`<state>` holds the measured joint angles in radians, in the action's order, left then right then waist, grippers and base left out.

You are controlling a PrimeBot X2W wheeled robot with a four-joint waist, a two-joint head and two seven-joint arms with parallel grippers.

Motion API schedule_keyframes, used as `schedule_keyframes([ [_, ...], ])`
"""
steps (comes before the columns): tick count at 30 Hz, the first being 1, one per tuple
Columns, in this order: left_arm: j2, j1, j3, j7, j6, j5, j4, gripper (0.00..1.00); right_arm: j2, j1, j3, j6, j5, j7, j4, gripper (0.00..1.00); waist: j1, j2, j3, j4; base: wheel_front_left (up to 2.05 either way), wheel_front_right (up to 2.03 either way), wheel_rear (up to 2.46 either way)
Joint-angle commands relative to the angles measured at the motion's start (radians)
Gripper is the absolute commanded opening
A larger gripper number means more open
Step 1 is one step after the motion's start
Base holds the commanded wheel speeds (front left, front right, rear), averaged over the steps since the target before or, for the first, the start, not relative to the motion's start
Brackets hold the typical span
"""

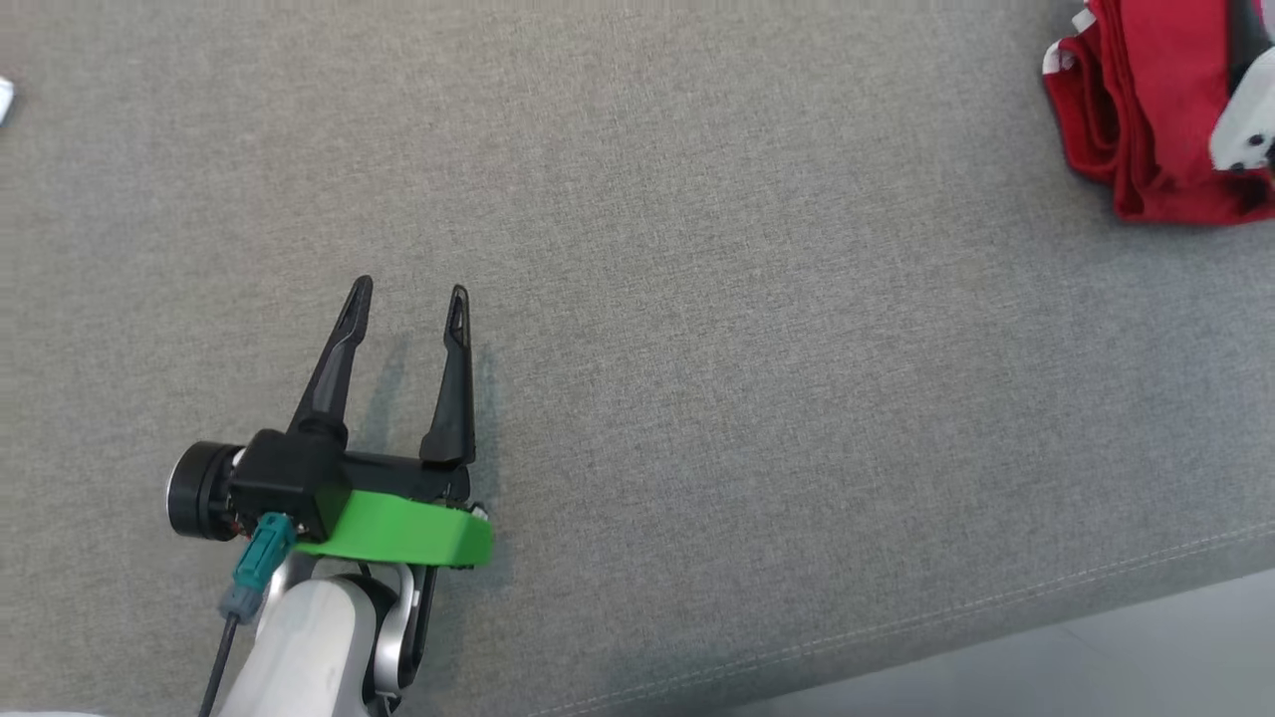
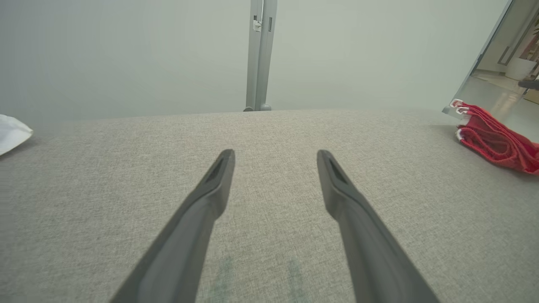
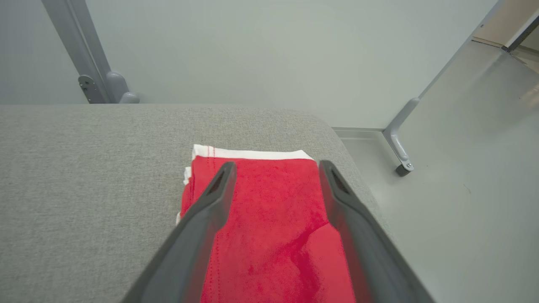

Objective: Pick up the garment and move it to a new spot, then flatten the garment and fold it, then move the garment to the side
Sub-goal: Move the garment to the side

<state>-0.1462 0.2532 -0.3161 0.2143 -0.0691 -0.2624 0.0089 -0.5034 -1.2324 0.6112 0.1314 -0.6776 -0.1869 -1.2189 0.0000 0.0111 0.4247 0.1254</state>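
Right gripper (image 3: 276, 166) first: your two dark fingers stand wide apart with nothing pinched between them, and the red garment (image 3: 269, 210) lies directly under them, filling the gap. It sits folded, white trim along its far edge, on the grey fabric surface (image 3: 84, 189), close to that surface's rounded corner, with the pale floor (image 3: 463, 210) just past it. Whether your fingertips touch the cloth or hover above it, you can't tell from the wrist view.

Over to the head view: the garment (image 1: 1146, 100) is tucked into the upper right corner, with a pale part of your right arm (image 1: 1240, 119) over it. Your left gripper (image 1: 409, 289) is low on the left, fingers spread, holding nothing, well apart from the garment. From the left wrist, the gripper (image 2: 276, 153) points across bare grey fabric, the garment (image 2: 497, 143) lies far off to its right at the edge, and a white object (image 2: 10, 132) sits at the far left.
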Motion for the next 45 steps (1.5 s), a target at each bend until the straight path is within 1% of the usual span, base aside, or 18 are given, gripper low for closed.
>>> schedule_keyframes([
  [1, 0.000, -0.018, 0.009, 0.010, -0.010, -0.011, 0.010, 1.00, -0.001, 0.030, 0.019, -0.001, -0.003, -0.017, 0.037, 1.00, 0.0000, -0.0111, -0.064, -0.015, 0.00, 0.00, 0.00],
  [5, 0.001, -0.038, 0.031, 0.026, -0.020, -0.025, 0.040, 1.00, -0.002, 0.094, 0.049, -0.001, -0.021, -0.052, 0.133, 1.00, 0.0000, -0.0111, -0.129, -0.028, 0.00, 0.00, 0.00],
  [9, 0.007, -0.065, 0.062, 0.043, -0.031, -0.035, 0.071, 1.00, 0.005, 0.177, 0.038, -0.001, -0.037, -0.075, 0.231, 1.00, 0.0000, -0.0111, -0.197, -0.044, 0.00, 0.00, 0.00],
  [12, 0.010, -0.087, 0.091, 0.048, -0.040, -0.047, 0.091, 1.00, 0.021, 0.243, -0.002, -0.001, -0.009, -0.078, 0.315, 1.00, 0.0000, -0.0111, -0.238, -0.050, 0.00, 0.00, 0.00],
  [14, 0.014, -0.103, 0.106, 0.051, -0.043, -0.054, 0.103, 1.00, 0.040, 0.306, -0.059, -0.001, 0.019, -0.078, 0.382, 1.00, 0.0000, -0.0111, -0.263, -0.056, 0.00, 0.00, 0.00],
  [18, 0.025, -0.135, 0.130, 0.051, -0.043, -0.062, 0.127, 1.00, 0.093, 0.458, -0.200, -0.001, 0.110, -0.078, 0.512, 1.00, 0.0000, -0.0111, -0.315, -0.072, 0.00, 0.00, 0.00],
  [22, 0.036, -0.175, 0.152, 0.051, -0.038, -0.060, 0.145, 1.00, 0.178, 0.625, -0.331, -0.001, 0.216, -0.079, 0.627, 1.00, 0.0000, -0.0111, -0.356, -0.091, 0.00, 0.00, 0.00],
  [25, 0.043, -0.207, 0.169, 0.051, -0.036, -0.067, 0.158, 1.00, 0.246, 0.735, -0.407, -0.002, 0.294, -0.079, 0.707, 1.00, 0.0000, -0.0111, -0.379, -0.104, 0.00, 0.00, 0.00],
  [29, 0.048, -0.249, 0.186, 0.050, -0.029, -0.071, 0.183, 1.00, 0.346, 0.870, -0.478, -0.001, 0.385, -0.079, 0.791, 1.00, 0.0000, -0.0111, -0.409, -0.115, 0.00, 0.00, 0.00],
  [31, 0.050, -0.270, 0.192, 0.050, -0.025, -0.072, 0.192, 1.00, 0.384, 0.924, -0.510, -0.001, 0.430, -0.079, 0.827, 1.00, 0.0000, -0.0111, -0.424, -0.120, 0.00, 0.00, 0.00],
  [33, 0.051, -0.286, 0.197, 0.050, -0.020, -0.073, 0.198, 1.00, 0.416, 0.973, -0.528, -0.001, 0.452, -0.079, 0.859, 1.00, 0.0000, -0.0111, -0.433, -0.124, 0.00, 0.00, 0.00],
  [37, 0.054, -0.309, 0.202, 0.050, -0.014, -0.073, 0.202, 1.00, 0.442, 1.032, -0.546, -0.001, 0.476, -0.078, 0.903, 1.00, 0.0000, -0.0111, -0.445, -0.128, 0.00, 0.00, 0.00],
  [40, 0.057, -0.319, 0.205, 0.050, -0.011, -0.072, 0.207, 1.00, 0.450, 1.078, -0.557, -0.001, 0.481, -0.078, 0.936, 1.00, 0.0000, -0.0111, -0.453, -0.131, 0.00, 0.00, 0.00],
  [45, 0.058, -0.323, 0.195, 0.050, 0.004, -0.057, 0.217, 1.00, 0.452, 1.132, -0.529, -0.001, 0.435, -0.078, 0.973, 1.00, 0.0000, -0.0111, -0.466, -0.135, 0.00, 0.00, 0.00],
])
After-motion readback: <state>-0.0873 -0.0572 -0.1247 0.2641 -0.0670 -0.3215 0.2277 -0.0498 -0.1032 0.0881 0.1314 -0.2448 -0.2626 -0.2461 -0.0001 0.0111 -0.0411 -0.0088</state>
